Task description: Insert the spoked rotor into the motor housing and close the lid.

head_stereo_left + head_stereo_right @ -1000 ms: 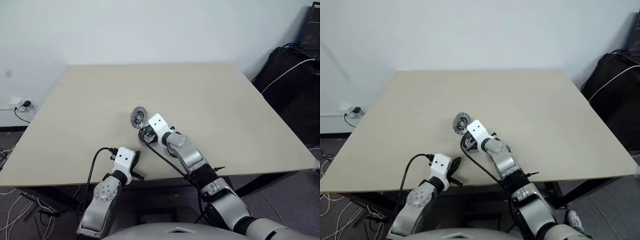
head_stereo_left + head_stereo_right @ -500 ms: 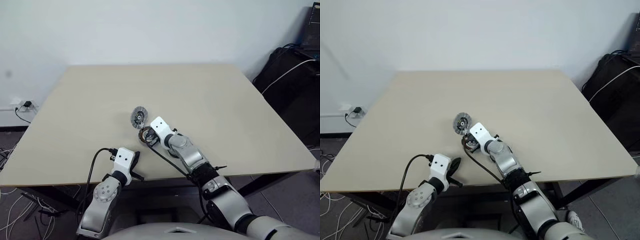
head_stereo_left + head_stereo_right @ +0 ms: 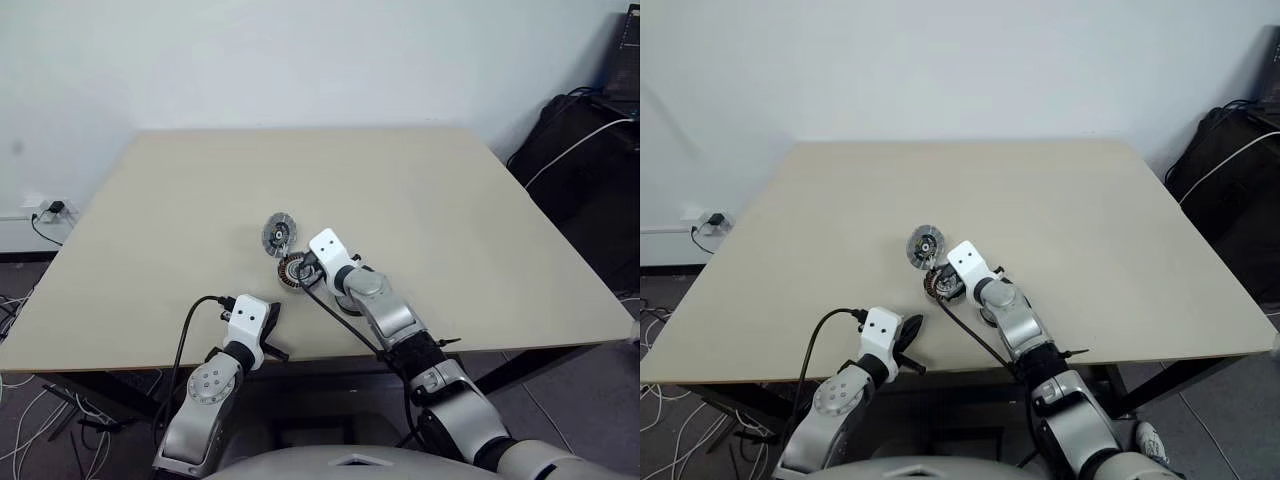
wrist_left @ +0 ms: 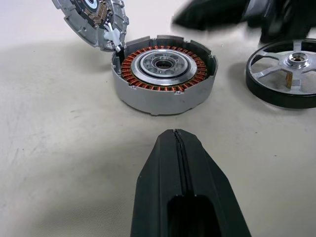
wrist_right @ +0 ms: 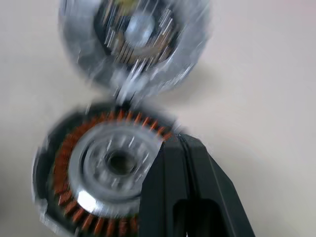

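Note:
The motor housing (image 4: 163,74) sits on the table with its copper windings and hollow centre facing up. Its lid (image 4: 91,19), a ribbed silver disc, stands tilted open at the housing's far rim. The spoked rotor (image 4: 289,74) lies flat on the table beside the housing, apart from it. My left gripper (image 4: 175,134) is shut and empty, a short way in front of the housing near the table's front edge. My right gripper (image 5: 178,140) is shut and empty, hovering over the housing's (image 5: 98,168) rim just below the lid (image 5: 133,39).
The beige table (image 3: 450,200) stretches wide and bare behind and to both sides of the parts. Its front edge lies close under my left arm. Black bags and cables (image 3: 585,130) stand off the table at the right.
My right gripper has drifted to the right, uncovering more of the housing. The left gripper, housing, lid and rotor have stayed put.

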Available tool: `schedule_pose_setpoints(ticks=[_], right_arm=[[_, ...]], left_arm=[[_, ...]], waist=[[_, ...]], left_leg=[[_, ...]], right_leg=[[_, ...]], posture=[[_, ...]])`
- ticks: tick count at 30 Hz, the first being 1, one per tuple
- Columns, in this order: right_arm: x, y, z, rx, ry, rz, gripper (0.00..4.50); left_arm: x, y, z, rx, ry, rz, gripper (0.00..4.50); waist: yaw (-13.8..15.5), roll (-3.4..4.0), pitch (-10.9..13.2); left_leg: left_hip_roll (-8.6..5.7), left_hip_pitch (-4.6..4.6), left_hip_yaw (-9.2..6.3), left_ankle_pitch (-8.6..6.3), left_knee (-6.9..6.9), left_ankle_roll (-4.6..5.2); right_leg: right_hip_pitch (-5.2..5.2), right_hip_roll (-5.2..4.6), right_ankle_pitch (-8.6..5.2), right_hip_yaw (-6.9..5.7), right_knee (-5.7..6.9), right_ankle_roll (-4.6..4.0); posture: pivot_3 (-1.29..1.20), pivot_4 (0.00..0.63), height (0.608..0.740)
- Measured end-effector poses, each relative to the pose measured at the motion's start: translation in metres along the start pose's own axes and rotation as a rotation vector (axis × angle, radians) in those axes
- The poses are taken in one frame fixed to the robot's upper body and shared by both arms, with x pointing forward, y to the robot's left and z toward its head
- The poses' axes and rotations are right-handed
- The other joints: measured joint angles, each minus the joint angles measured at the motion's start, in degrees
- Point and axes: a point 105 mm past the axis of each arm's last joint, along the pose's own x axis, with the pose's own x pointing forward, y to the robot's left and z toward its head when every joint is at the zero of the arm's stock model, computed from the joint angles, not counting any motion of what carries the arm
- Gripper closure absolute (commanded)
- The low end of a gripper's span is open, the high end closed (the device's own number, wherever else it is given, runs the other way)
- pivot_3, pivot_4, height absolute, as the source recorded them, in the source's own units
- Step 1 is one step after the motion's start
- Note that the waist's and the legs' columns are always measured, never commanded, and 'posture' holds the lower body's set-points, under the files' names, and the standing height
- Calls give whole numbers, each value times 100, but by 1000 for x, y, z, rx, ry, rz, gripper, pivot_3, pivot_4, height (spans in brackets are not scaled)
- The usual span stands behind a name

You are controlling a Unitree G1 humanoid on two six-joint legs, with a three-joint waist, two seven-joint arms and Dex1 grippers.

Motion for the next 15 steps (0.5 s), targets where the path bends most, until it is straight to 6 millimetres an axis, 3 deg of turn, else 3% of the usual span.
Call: schedule_pose_setpoints(ticks=[3,6,9,15], right_arm=[[-19,-27,13,42,-90,-113,4483],[-42,-51,0,85,-71,-183,4483],[-67,-72,-28,139,15,-254,3867],[-106,-95,-62,274,111,-361,1953]], left_arm=[[-1,2,-1,-3,-2,17,4500],[-2,4,0,0,-11,31,4500],[-2,4,2,3,-23,33,4500],[3,2,9,6,-55,21,4500]], waist=[[22,-2,0],[33,-3,1],[51,-2,1],[46,-1,2]], left_leg=[[-2,0,-1,-8,0,13],[-3,0,1,-16,1,27],[-3,0,2,-18,0,31],[-5,7,6,-17,1,30]], right_leg=[[2,-3,-1,0,-2,0],[4,-5,-2,1,-5,-1],[3,-5,-3,1,-5,-3],[7,2,-4,2,-4,-4]], posture=[[0,0,740],[0,0,740],[0,0,740],[0,0,740]])
